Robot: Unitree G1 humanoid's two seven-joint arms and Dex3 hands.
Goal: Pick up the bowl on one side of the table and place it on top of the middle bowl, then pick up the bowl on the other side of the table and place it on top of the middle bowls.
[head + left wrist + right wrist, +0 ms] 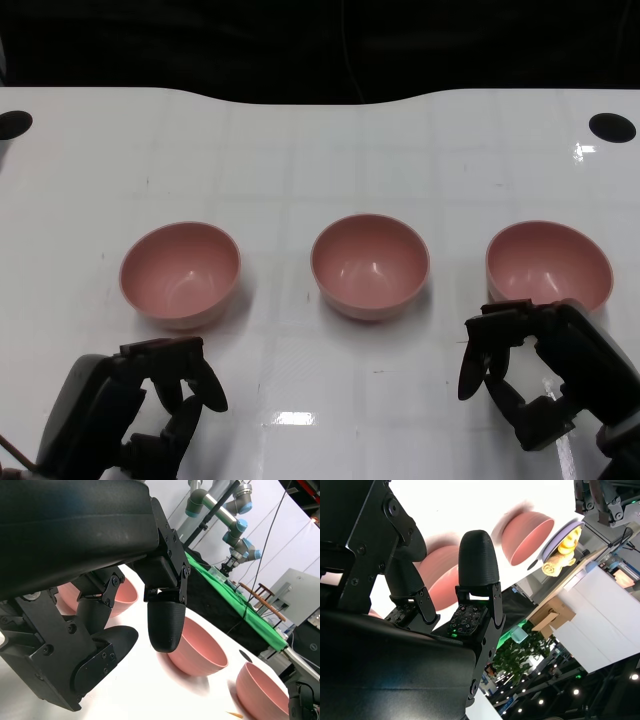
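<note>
Behind the nearly closed, empty fingers of the right hand (520, 385), the right bowl's (548, 262) near rim hides.

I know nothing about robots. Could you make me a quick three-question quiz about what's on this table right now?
1. True or false: one pink bowl is already stacked in another.
2. Which hand is closest to the right bowl? A) left hand B) right hand
3. Fill in: the bowls stand in a ___ across the white table.

Key: 1 false, the left bowl, middle bowl and right bowl stand apart. 2 B. 3 row.
</note>
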